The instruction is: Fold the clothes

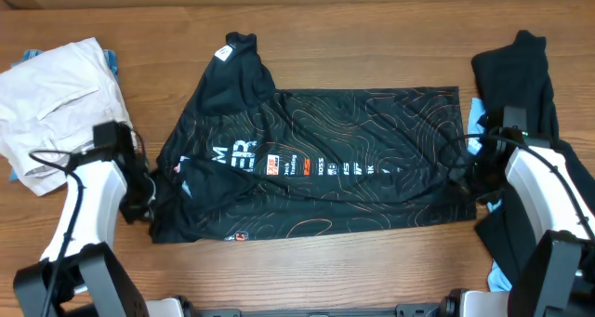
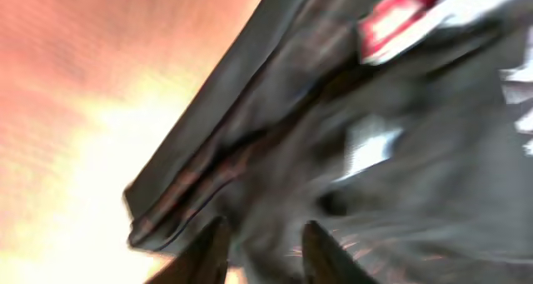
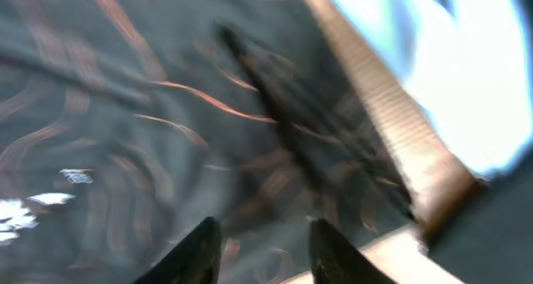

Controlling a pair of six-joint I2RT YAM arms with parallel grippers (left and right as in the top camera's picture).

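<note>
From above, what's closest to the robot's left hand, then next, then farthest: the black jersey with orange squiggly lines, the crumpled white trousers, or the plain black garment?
1. Black jersey with orange squiggly lines: its edge is right by the left hand.
2. Crumpled white trousers: up in the left corner.
3. Plain black garment: far across on the right.
</note>
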